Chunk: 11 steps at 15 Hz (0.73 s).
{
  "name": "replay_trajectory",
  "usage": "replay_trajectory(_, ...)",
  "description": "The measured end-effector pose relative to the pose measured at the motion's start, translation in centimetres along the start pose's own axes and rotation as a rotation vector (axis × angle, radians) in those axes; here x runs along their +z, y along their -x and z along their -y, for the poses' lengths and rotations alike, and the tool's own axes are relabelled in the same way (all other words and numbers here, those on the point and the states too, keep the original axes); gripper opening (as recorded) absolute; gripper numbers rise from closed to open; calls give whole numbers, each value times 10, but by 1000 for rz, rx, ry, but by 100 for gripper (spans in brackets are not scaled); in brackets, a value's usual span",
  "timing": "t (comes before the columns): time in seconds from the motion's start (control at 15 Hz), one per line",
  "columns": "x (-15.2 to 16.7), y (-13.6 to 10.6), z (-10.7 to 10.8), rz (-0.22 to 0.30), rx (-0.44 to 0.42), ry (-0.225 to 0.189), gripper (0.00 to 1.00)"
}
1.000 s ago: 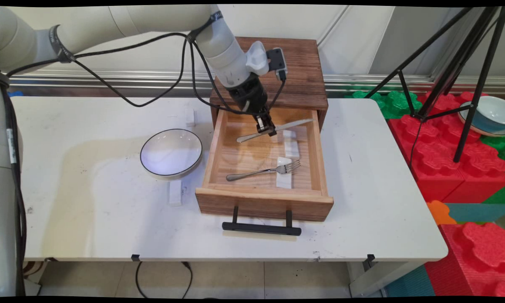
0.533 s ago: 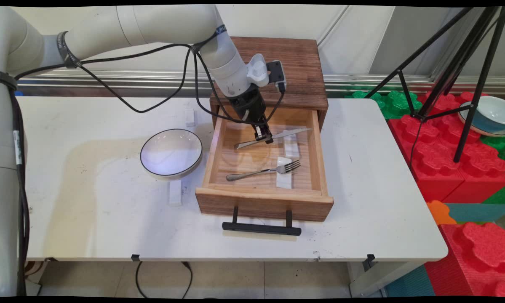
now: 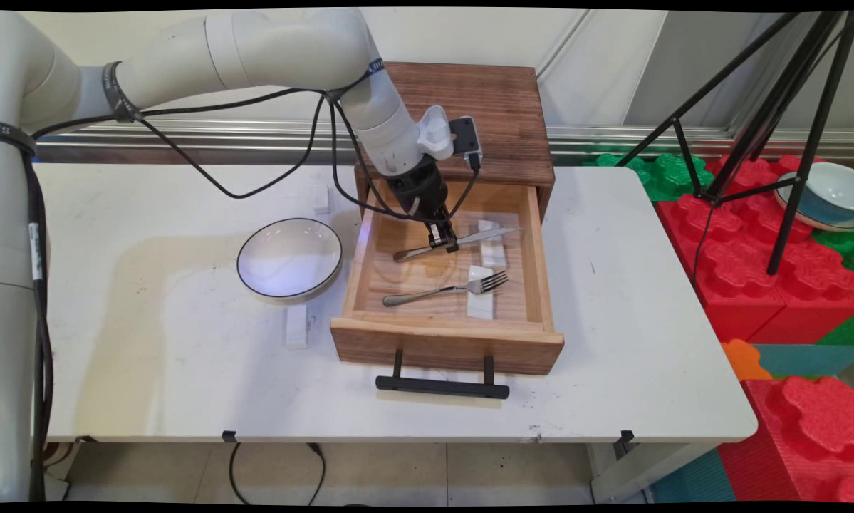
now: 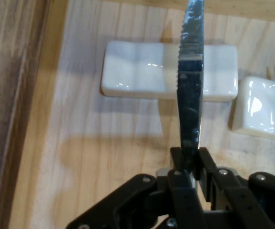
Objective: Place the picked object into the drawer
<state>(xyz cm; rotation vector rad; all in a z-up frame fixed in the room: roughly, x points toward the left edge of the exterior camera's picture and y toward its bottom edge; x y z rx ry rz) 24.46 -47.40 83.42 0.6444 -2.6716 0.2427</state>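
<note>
Main view: a white table (image 3: 149,370) with rounded corners, scuffed and faintly stained, stands before a pale wall with a metal rail along its foot. At the table's far middle sits a dark wooden cabinet (image 3: 498,121), its light wooden drawer (image 3: 446,335) pulled out toward the camera, a black handle (image 3: 442,385) on the front. The gripper (image 3: 442,242) is down inside the drawer, pinched tight on a table knife (image 3: 491,234) near the middle of its length; the knife lies nearly level, blade toward the right, just over a white rest (image 3: 493,251). Nearer the drawer front a fork (image 3: 444,289) lies with its tines on a 2nd white rest (image 3: 479,303). Left of the drawer a white plate with a dark rim (image 3: 289,257) sits on the table, with 1 small white block (image 3: 296,327) in front of it and another (image 3: 320,197) behind it. To the right, beyond the table's edge, are red and green foam blocks (image 3: 776,235), a black tripod (image 3: 797,128) and a bowl (image 3: 829,196) on the blocks.

The hand view shows the serrated blade edge-on between the fingers (image 4: 208,164), crossing above the long white rest.
</note>
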Motion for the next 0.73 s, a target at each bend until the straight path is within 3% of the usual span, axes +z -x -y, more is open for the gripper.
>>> replay_trajectory(0.13,4,1,0,0,1,0,0)
replay_trajectory(0.2,5,2,0,-2,2,0,100)
replay_trajectory(0.73,6,-2,0,-29,-6,-18,100)
